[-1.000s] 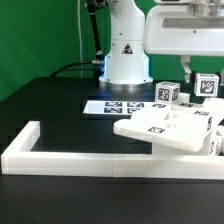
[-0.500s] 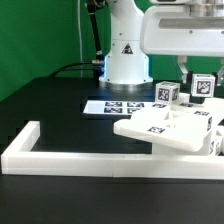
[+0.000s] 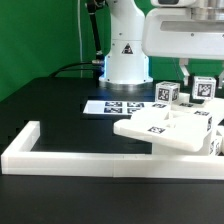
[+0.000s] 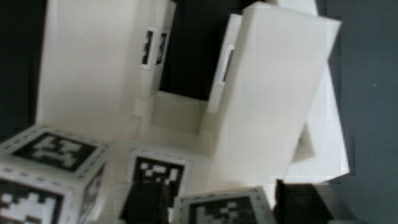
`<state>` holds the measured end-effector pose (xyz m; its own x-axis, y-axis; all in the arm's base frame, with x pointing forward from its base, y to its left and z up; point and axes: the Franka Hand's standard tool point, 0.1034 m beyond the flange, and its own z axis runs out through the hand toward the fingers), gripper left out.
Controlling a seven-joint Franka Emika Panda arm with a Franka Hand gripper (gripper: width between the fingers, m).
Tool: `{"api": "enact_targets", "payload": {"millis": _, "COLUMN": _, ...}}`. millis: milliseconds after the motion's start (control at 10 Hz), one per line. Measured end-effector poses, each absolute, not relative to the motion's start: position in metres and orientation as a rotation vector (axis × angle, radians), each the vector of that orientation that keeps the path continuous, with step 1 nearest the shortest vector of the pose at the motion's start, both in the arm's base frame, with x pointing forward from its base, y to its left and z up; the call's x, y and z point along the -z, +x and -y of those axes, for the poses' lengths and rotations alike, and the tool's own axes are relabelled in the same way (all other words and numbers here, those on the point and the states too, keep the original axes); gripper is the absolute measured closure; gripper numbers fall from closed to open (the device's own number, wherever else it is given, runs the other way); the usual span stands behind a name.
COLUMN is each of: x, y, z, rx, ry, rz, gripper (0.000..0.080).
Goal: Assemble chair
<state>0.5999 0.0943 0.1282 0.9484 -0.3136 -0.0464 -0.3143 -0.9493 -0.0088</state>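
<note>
Chair (image 3: 170, 128) parts on black table (image 3: 60, 105)

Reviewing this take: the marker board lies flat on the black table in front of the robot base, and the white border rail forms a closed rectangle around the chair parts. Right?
Not quite. The exterior view shows the border rail as an open L, not a closed rectangle. The marker board does lie flat on the black table before the robot base, behind the chair parts.

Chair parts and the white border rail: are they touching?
Cannot tell. In the exterior view the chair parts overlap the border rail, hiding any contact or gap.
</note>
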Motion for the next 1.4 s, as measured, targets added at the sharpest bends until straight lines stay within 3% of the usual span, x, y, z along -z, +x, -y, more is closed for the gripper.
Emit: {"api": "enact_targets", "payload": {"millis": 1400, "x": -0.1182, "y": 0.6023, "z": -0.099, "rx": -0.06, "ry": -3.079, "rz": -0.579, "gripper": 0.0509}}
